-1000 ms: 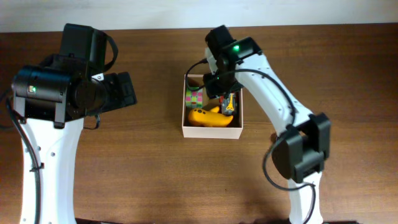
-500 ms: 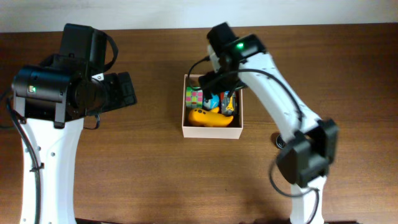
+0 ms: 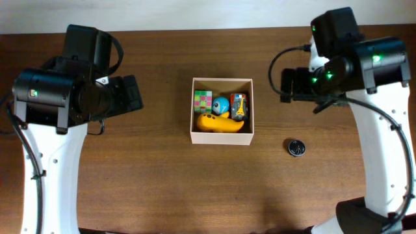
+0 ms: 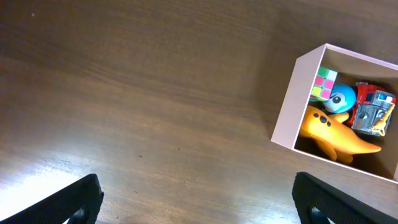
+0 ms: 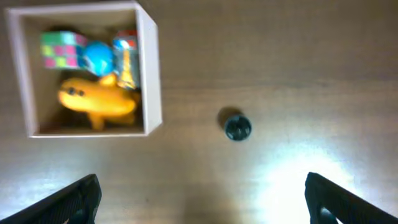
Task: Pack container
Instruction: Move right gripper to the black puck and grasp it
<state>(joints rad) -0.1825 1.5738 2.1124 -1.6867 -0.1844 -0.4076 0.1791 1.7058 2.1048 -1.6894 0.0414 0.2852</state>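
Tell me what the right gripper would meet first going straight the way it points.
Probably bare brown wooden table: the open right gripper points down beside the small dark round object, though depth is unclear.

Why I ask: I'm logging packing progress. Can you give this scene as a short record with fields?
container: open white box
inside: checkered cube, blue ball, red-grey toy, yellow toy
outside: dark disc on the table, right of the container
left gripper: open, empty, off to the container's left
right gripper: open, empty, above the table near the dark disc
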